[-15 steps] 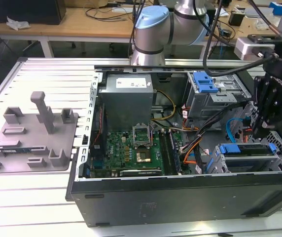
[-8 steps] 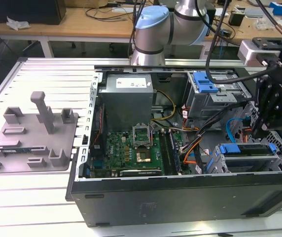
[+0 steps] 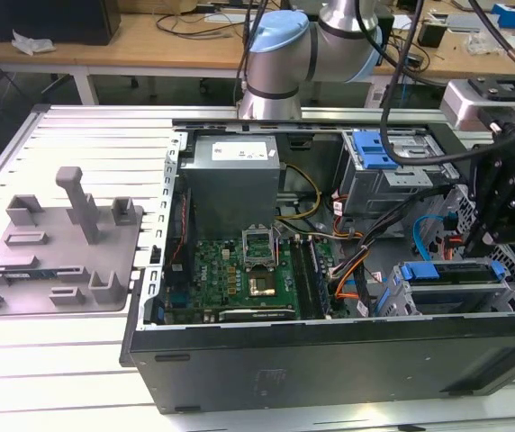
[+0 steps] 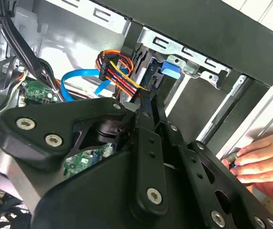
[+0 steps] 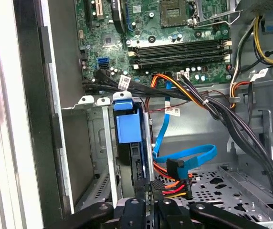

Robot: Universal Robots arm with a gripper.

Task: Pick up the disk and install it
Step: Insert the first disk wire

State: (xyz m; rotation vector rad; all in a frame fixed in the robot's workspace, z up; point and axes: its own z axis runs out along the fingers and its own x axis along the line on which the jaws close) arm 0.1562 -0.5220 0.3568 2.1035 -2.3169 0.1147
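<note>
The disk [image 5: 127, 121] stands on edge in the metal drive cage [image 5: 91, 157] of the open computer case, its bright blue bracket toward the motherboard. In the exterior view, the disk [image 3: 447, 273] lies in the cage at the case's right end. My gripper [image 3: 479, 250] hangs just above that cage. In both wrist views its black fingers sit close together and look nearly shut, most likely with something thin between them. My gripper [image 5: 149, 194] is at the disk's near end, beside the orange-and-red power plug [image 5: 171, 185]. In the second wrist view, my gripper [image 4: 149, 98] points at the disk's blue bracket [image 4: 171, 69].
A person's hand [image 4: 263, 157] is outside the case, beyond its edge. Cable bundles [image 5: 208, 105] and a blue data cable [image 5: 189, 160] cross the case floor. A second blue bracket [image 3: 374, 148] sits in the upper bay. A grey plastic stand [image 3: 59, 243] lies outside the case at the exterior view's left.
</note>
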